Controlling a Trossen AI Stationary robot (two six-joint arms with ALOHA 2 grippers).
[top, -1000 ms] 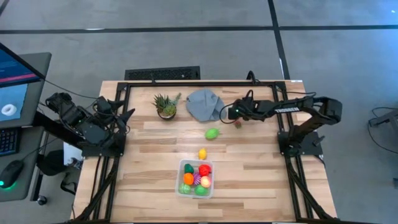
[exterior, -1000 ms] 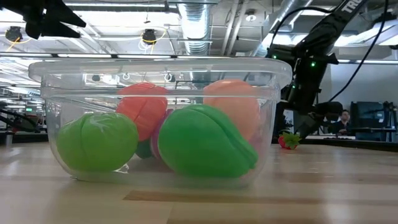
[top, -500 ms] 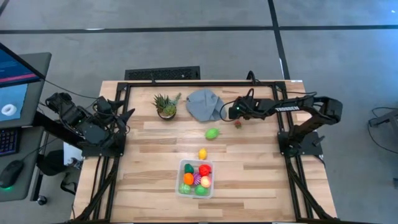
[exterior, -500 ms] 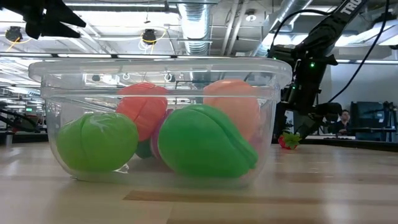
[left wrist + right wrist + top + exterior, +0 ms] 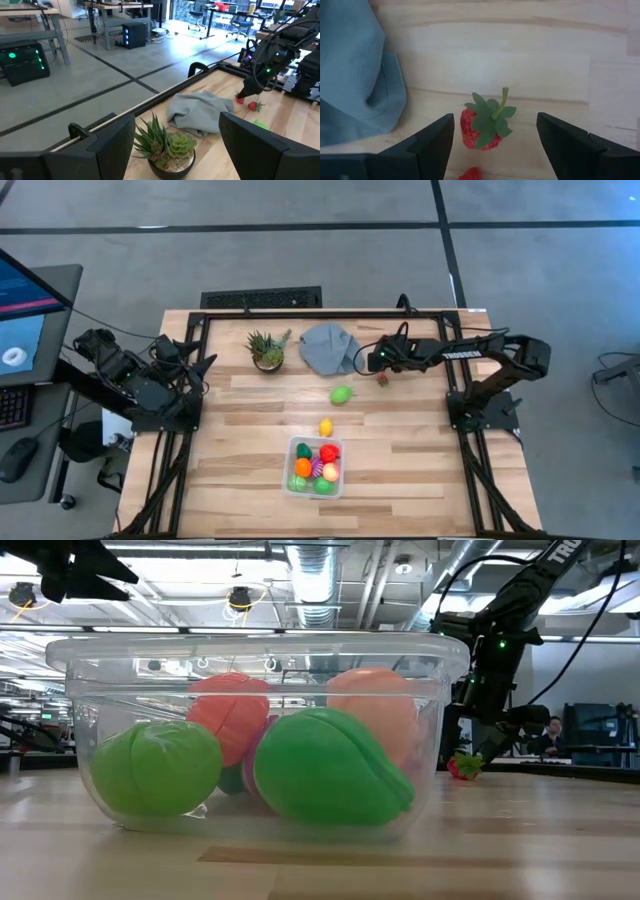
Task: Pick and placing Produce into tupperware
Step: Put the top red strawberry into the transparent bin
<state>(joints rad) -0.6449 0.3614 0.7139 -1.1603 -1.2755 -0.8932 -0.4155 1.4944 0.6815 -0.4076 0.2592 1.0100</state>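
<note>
Right gripper [image 5: 495,137] over a toy strawberry [image 5: 485,125], fingers apart, nothing held.

Nearest, at the table's [image 5: 400,470] front: clear tupperware [image 5: 315,467] holding several toy produce pieces, green, red, orange. Just behind it a small yellow piece [image 5: 325,427], then a green piece [image 5: 341,394], both loose on the wood. Farther back the strawberry lies on the table just beside the grey cloth [image 5: 328,347], fingers standing either side, not touching. Potted plant [image 5: 267,350] beside the cloth. Left gripper [image 5: 198,370] waits at the left edge, fingers apart, empty.
</note>
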